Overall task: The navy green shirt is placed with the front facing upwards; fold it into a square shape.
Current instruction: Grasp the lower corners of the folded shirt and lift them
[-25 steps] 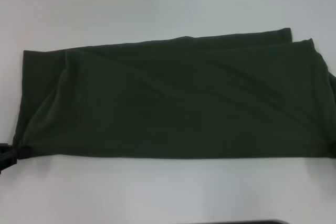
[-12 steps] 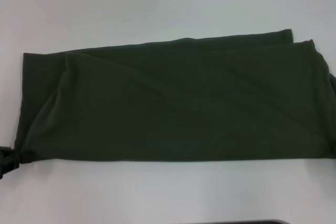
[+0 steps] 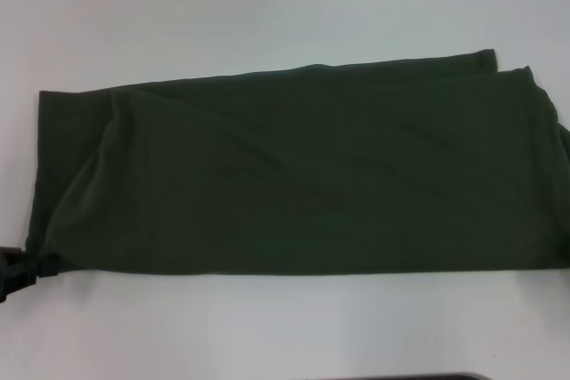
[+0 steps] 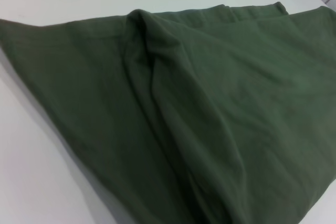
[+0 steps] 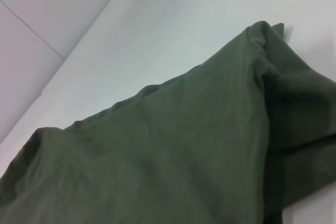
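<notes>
The navy green shirt [image 3: 294,175] lies folded into a long dark olive band across the white table, plain side up, with no lettering showing. My left gripper [image 3: 12,270] shows only as a black tip at the left edge of the head view. It is shut on the shirt's near left corner, which is drawn to a point at it. The left wrist view looks closely over rumpled shirt [image 4: 210,108] folds. In the right wrist view the shirt [image 5: 173,156] ends in a folded corner. The right gripper is out of view.
White table [image 3: 267,6] surrounds the shirt on the far and near sides. A dark strip [image 3: 401,376] lies along the near edge of the head view. A pale wall panel [image 5: 37,19] stands beyond the table's edge in the right wrist view.
The shirt's near edge has slid slightly toward the near side of the table. The left gripper tip has shifted a little down and right with the corner.
</notes>
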Controlling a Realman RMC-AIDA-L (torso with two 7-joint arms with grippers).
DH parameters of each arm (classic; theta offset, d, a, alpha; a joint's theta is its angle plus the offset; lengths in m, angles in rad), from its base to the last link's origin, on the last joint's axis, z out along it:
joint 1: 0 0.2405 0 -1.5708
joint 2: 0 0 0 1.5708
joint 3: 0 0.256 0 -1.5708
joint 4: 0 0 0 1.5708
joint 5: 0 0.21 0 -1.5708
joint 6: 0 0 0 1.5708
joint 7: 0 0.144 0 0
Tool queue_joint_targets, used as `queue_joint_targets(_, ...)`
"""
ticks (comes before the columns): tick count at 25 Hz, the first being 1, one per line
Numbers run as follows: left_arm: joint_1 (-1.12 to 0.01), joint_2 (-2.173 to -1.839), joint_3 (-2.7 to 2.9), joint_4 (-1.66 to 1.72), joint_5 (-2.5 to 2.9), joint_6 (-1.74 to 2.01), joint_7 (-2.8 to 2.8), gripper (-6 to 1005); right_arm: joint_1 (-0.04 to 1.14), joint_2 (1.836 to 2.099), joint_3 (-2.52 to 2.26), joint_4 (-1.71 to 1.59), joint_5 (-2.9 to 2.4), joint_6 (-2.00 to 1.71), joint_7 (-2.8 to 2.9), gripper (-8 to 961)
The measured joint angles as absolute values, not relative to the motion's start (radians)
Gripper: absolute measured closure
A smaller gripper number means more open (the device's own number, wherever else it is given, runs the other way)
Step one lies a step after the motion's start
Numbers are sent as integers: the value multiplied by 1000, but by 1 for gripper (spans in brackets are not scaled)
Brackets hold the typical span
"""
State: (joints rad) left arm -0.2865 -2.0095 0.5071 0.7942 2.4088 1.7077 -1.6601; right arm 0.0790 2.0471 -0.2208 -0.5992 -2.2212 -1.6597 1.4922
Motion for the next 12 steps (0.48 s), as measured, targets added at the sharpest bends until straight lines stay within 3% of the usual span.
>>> queue_joint_targets(4,-292,-2009,504,797,2409,1710,-1675,960,80,2046,-221,-605,-2221,-1677,1491,796)
queue_joint_targets(12,-296,-2007,478,818,2408,1715,-1694,685,80,2043,-181,-607,-2213,-1717,1485,624)
